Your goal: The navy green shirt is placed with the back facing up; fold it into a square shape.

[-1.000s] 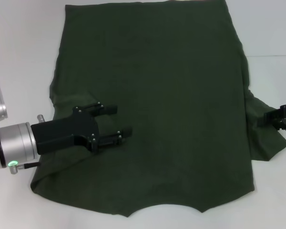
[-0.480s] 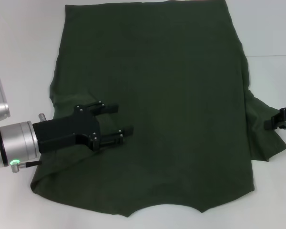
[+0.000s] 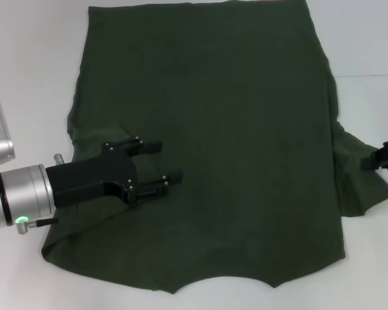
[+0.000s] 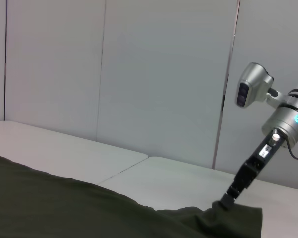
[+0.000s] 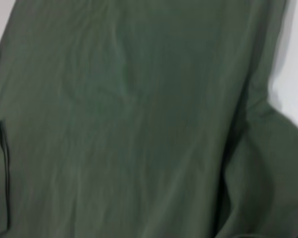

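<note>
barely begun: the navy green shirt (image 3: 213, 142) lies spread back-up on the white surface (image 3: 32, 58), unfolded. left gripper (image 3: 160, 165) hovers, jaws apart; right gripper (image 3: 383, 158) at the sleeve, jaws closed on it.

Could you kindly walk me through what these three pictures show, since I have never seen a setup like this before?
This is a robot with two arms, each ending in a gripper. The head view looks down from a camera on its head. The other two come from cameras on its wrists.

On the white table lies a dark green shirt, spread flat with its plain back up.

The left gripper is over the shirt's left part, fingers open, holding nothing.

The right gripper is at the shirt's right sleeve, at the picture's edge; it grips the cloth. The left wrist view shows it across the table, meeting the sleeve.

The right wrist view shows only shirt fabric up close.
</note>
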Robot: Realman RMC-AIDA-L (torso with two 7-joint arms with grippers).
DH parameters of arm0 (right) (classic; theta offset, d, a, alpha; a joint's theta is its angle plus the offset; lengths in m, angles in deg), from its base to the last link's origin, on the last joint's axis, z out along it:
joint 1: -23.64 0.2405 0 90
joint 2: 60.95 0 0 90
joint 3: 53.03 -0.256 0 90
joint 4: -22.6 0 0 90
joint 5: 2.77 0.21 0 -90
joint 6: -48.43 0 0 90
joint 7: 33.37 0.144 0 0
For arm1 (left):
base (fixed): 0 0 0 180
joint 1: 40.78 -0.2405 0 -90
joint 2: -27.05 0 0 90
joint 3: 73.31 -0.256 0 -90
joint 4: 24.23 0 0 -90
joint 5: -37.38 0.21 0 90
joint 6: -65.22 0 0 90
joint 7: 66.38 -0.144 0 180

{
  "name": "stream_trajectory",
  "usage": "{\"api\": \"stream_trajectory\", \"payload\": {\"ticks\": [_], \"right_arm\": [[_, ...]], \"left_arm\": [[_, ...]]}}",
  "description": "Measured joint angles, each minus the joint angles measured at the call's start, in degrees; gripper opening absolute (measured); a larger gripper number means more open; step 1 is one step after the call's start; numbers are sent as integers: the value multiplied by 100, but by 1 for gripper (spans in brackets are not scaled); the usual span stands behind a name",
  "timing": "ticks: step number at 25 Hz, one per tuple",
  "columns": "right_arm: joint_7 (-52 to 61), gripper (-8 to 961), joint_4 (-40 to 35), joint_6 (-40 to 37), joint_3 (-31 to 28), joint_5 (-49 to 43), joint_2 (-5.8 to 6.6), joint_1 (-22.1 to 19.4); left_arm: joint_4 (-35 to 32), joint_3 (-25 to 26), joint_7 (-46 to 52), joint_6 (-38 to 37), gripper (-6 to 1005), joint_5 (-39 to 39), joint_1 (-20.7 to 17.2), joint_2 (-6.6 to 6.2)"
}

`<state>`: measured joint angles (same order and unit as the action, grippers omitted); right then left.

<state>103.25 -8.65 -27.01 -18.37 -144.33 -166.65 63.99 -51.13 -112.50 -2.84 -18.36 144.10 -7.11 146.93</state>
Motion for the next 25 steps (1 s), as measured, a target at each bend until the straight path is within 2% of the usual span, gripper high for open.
{"api": "stream_trajectory", "payload": {"ticks": [7,16,25], "right_arm": [[-142,35,-391,-162,-100,206,58,-48],[-354,35,-688,-440,-111,379,85,106],[-809,35,-766,-714,135,427,2,397]], "left_arm": [[0,0,0,-1,762,-26,-17,1],[-6,16,28,-8,762,-42,-26,1],[-9,28,22,-11,763,-47,-27,-10]]}}
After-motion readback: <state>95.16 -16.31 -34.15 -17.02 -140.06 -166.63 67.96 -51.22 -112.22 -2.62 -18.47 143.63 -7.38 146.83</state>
